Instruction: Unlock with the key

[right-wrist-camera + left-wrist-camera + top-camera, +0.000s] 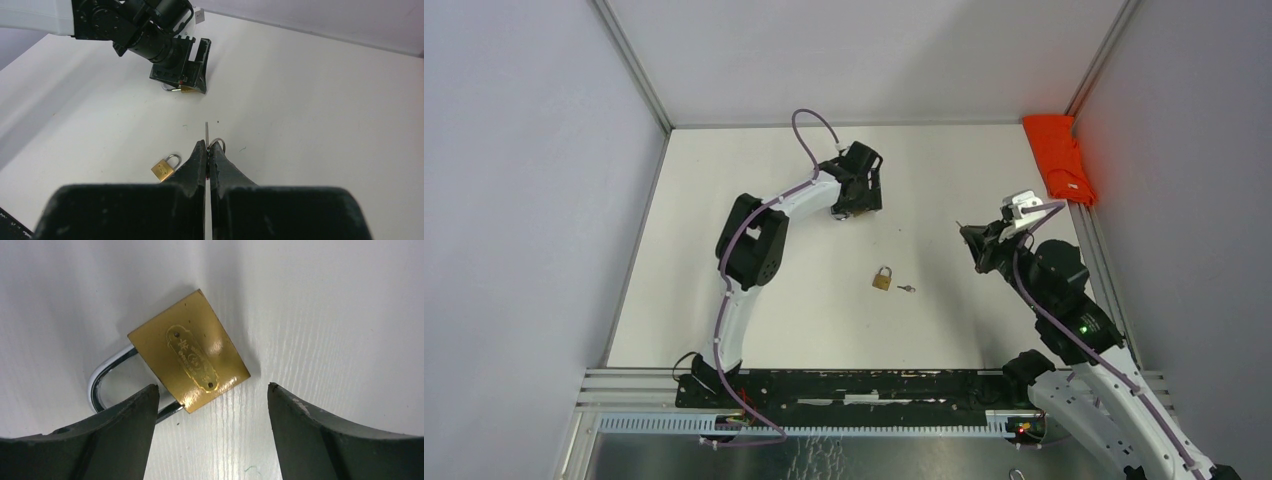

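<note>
A brass padlock (189, 350) with a steel shackle (99, 380) lies flat on the white table. My left gripper (213, 386) hangs just above it, open, its fingers (125, 430) on either side of the lock's lower corner without touching. In the top view the left gripper (859, 190) hides this lock. My right gripper (207, 145) is shut on the key (206, 131), whose thin blade sticks out past the fingertips, with the key ring (220, 143) beside them. In the top view the right gripper (974, 240) is held above the table's right side.
A second brass padlock (882, 279) lies mid-table with a small key (907, 289) next to it; it also shows in the right wrist view as a padlock (164, 168). An orange cloth (1059, 155) lies in the back right corner. Grey walls close in the table.
</note>
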